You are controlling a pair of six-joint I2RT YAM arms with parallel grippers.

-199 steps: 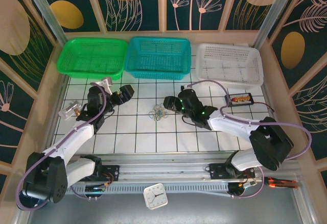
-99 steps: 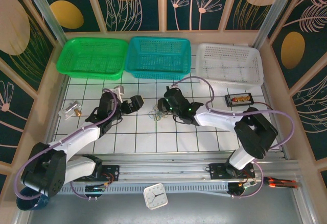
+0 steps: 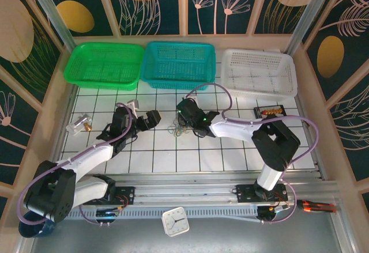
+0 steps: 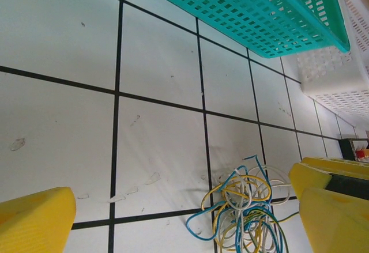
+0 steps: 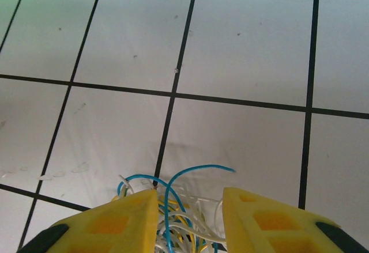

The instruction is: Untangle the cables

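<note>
White tiled tabletop (image 3: 219, 149), black grid. Green basket (image 3: 104, 46), teal basket (image 3: 179, 45) and white basket (image 3: 259, 52) across the far edge. cables (image 4: 242, 204) in one loose knot of blue, yellow and white wire, mid-table, on the near side of the teal basket and apart from it.

Changes over the last sec:
- right gripper (image 5: 189, 198): swung in from the R side, now just above the knot, still moving. Narrowed on the way in. Yellow fingers above the near part of the tangle w/ several strands between them, one blue loop arcing out ahead. Partly closed, with a visible gap. Not clamped on wire yet.
- left gripper (image 3: 153, 119): came down and inward, now near the knot on its L side, not touching. Spread fully wide.
- Knot: same tile as before, shape unchanged afaict (too small in the top view to be sure).

Means approach nearly over, untangling not begun. Set up for a two-sided pull. Probably next: R pinch on a few strands, bring L in on a different colour, draw apart. Risk: R grabbing the whole clump and dragging the lot instead of freeing one wire.
</note>
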